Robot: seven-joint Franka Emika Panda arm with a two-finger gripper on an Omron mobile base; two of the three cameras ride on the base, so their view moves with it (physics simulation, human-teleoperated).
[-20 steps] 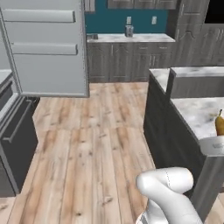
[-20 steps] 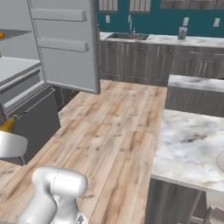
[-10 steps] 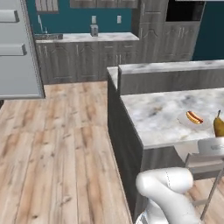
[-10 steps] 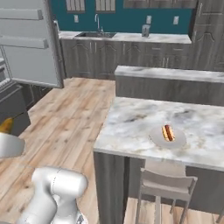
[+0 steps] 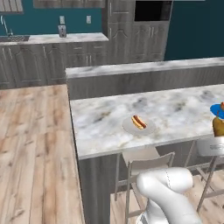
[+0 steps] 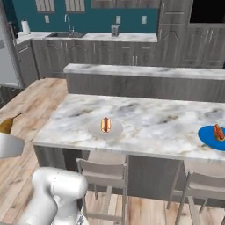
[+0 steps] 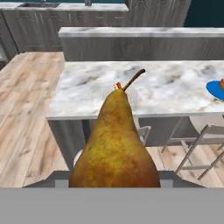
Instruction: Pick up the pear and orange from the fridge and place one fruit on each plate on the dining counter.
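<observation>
My gripper (image 5: 215,135) is shut on the pear (image 7: 116,144), a brownish-yellow fruit held stem up; it also shows as the pear (image 5: 217,124) at the right edge and the pear (image 6: 6,125) at the left edge. Ahead lies the marble dining counter (image 6: 154,118). On it sit a pale grey-white plate (image 6: 94,130) and a bright blue plate (image 6: 206,138), each bearing a hot dog. The gripper hangs short of the counter's near edge. The orange is out of view. A sliver of the fridge (image 6: 5,57) shows far left.
Stools (image 6: 103,173) stand tucked under the counter's near side, another stool (image 6: 202,184) to the right. A raised ledge (image 6: 145,70) runs along the counter's far side. Wooden floor (image 5: 30,144) stretches to the left, and grey cabinets with a sink (image 6: 66,34) line the back wall.
The whole picture has shifted: the base has turned from the fridge and floor to face the dining counter. The pear stays gripped throughout.
</observation>
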